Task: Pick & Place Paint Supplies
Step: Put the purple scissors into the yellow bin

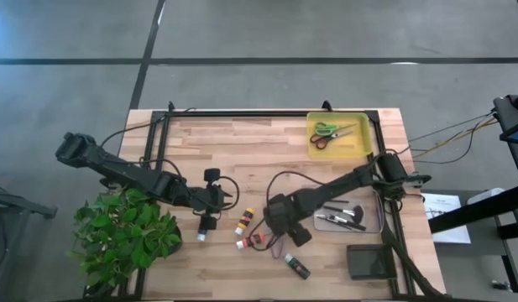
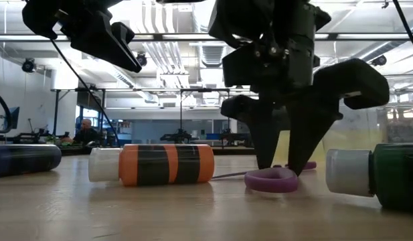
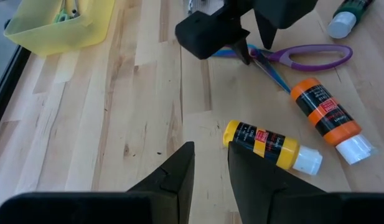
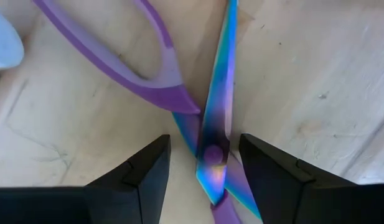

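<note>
Purple-handled scissors (image 1: 260, 239) lie flat on the wooden table, blades partly spread. My right gripper (image 4: 204, 146) points down over them, open, one finger on each side of the scissors' pivot (image 4: 211, 155), with a gap on both sides. In the low view its fingertips (image 2: 280, 167) reach down beside the purple handle loop (image 2: 270, 179). A yellow tube (image 3: 269, 144), an orange tube (image 3: 325, 118) and a green tube (image 1: 296, 267) lie on their sides nearby. My left gripper (image 3: 210, 158) hangs above the table, its fingers slightly apart and holding nothing. A dark blue tube (image 1: 204, 229) lies under it.
A yellow tray (image 1: 338, 134) at the far right holds green and red scissors. A grey tray (image 1: 347, 216) on the right holds dark brushes. A dark box (image 1: 369, 262) sits at the near right. A leafy plant (image 1: 124, 235) stands at the table's near left corner.
</note>
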